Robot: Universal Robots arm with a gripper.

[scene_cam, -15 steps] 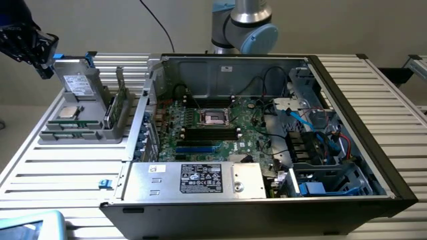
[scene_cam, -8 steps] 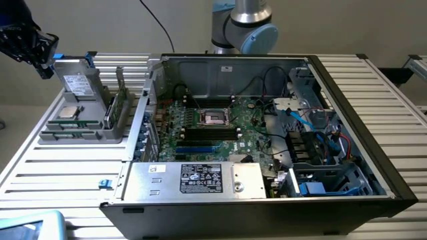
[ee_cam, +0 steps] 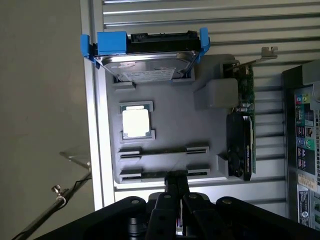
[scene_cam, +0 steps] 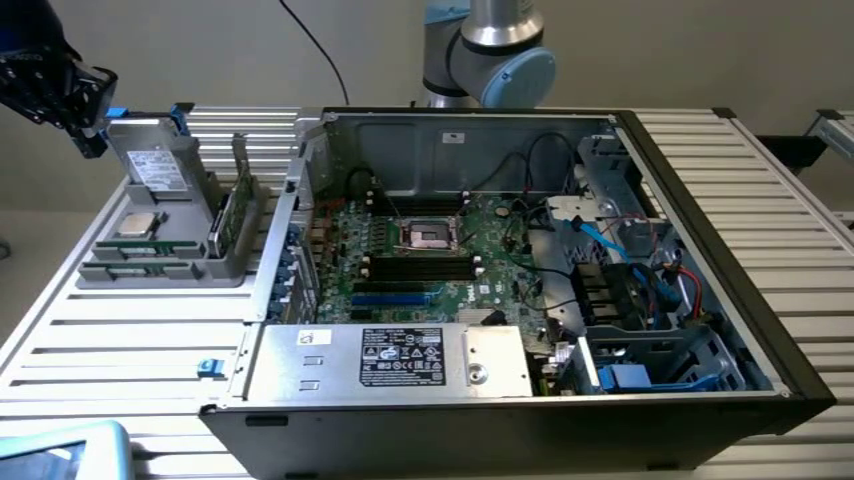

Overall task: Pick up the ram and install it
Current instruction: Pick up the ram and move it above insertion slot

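Two sticks stood on edge in the grey holder (ee_cam: 170, 120) on the surface (scene_cam: 120, 330), at the exterior view's left. The near ram (ee_cam: 145, 175) and the far ram (ee_cam: 162, 151) were both long, thin strips. Beyond them sat one silver processor (ee_cam: 136, 122) and one hard drive (ee_cam: 145, 65). The wrist view showed the hand (ee_cam: 176, 182) pinched shut and empty, its tips lined up over the near ram. The exterior view showed the sticks' green faces and the open computer case (scene_cam: 694, 230).

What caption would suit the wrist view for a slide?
Shut gripper hovers above a grey tray holding ram, a processor chip, a hard drive and an expansion card.
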